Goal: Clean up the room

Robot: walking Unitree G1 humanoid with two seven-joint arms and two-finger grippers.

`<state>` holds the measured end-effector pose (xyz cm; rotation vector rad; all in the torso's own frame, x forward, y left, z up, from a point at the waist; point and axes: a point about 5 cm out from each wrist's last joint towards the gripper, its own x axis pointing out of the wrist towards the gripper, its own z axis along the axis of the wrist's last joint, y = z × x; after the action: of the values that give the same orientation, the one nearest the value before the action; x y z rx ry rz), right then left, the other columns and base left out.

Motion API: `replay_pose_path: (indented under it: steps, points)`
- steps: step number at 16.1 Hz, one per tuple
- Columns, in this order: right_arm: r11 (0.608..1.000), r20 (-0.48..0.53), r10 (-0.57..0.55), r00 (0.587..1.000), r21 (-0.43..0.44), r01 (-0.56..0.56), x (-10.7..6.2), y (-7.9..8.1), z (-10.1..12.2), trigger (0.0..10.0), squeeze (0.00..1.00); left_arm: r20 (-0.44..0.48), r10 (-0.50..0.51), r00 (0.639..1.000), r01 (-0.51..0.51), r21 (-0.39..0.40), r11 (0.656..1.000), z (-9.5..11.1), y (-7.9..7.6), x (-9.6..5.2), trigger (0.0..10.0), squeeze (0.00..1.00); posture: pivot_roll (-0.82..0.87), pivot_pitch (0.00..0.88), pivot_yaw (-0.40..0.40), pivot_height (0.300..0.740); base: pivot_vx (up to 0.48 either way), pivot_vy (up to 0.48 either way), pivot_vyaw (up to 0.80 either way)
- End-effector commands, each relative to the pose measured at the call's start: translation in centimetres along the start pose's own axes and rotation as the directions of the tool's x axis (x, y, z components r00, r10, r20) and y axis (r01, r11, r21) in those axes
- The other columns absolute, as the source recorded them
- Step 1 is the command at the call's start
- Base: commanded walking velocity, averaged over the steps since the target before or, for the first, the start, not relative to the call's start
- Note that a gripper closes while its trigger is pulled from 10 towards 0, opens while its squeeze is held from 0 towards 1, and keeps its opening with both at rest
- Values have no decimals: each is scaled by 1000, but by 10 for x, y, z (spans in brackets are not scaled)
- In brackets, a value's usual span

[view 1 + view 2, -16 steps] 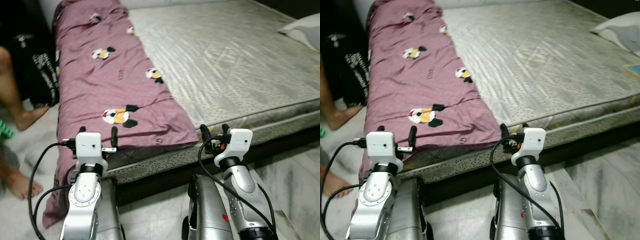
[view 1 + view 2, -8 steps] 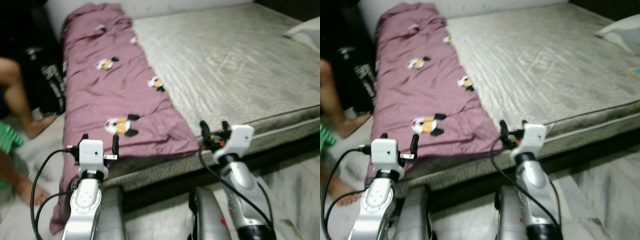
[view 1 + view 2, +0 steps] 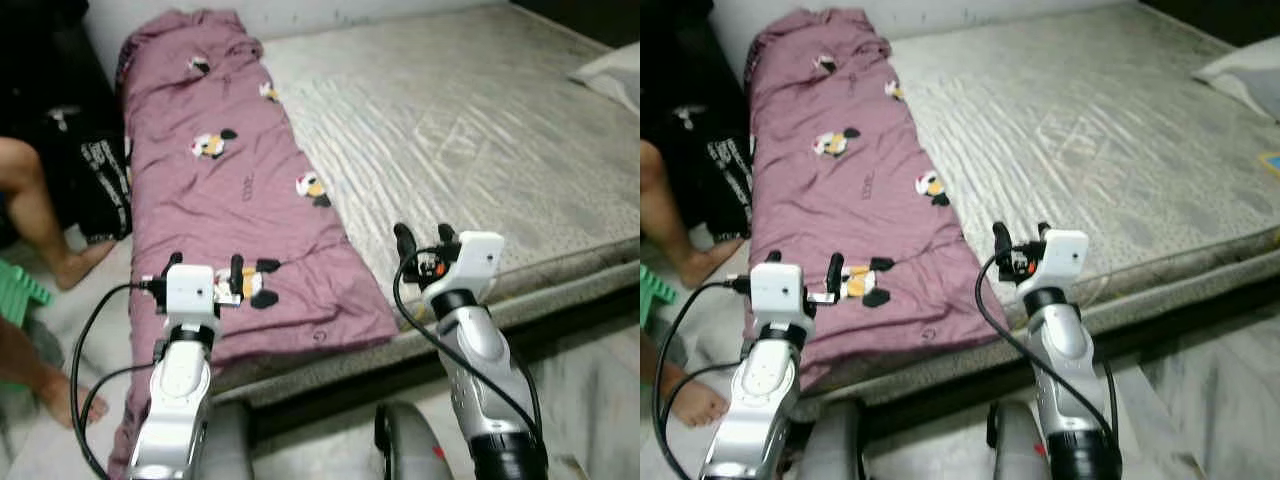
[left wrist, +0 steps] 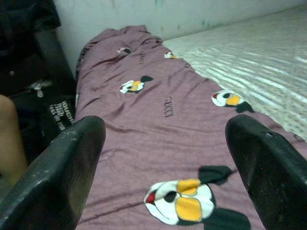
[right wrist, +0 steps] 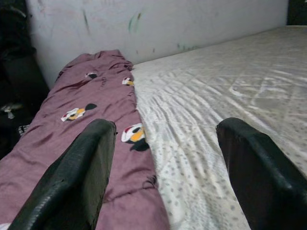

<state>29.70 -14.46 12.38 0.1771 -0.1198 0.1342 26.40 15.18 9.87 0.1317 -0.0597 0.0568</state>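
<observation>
The blanket [image 3: 235, 190] is lying straight ahead of both pincers, its long axis running away from them down the bed's [image 3: 480, 130] left side, with its near end hanging over the mattress edge just below them. It is mauve, rumpled and printed with cartoon faces. The left pincer [image 3: 205, 272] is hovering over that near end, fingers spread and holding nothing, so it looks the nearer. The right pincer [image 3: 420, 243], also spread and empty, is hanging beside the blanket's right edge over bare mattress.
</observation>
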Motion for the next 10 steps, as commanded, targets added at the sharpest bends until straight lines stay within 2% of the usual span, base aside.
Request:
replay_pose_path:
  steps: [1, 6, 10]
  points:
    - [1000, -14, 1, 1000, 7, -1, 1, 2, -3, 10000, 0, -16, 27, 1000, -26, 18, 999, -3, 3, 0, 10000, 0, -50, 0, 49, 662, 0, 0, 0]
    - [1000, -1, -3, 1000, 1, 3, 9, 0, 1, 10000, 0, -17, 34, 999, -34, -1, 999, -1, 1, 5, 10000, 0, -51, 0, 51, 702, 0, 0, 0]
    - [1000, -19, -15, 1000, -7, 15, 1, -4, -4, 10000, 0, -21, 19, 1000, -19, -5, 1000, -3, 2, 5, 10000, 0, -55, 0, 51, 740, 0, 0, 0]
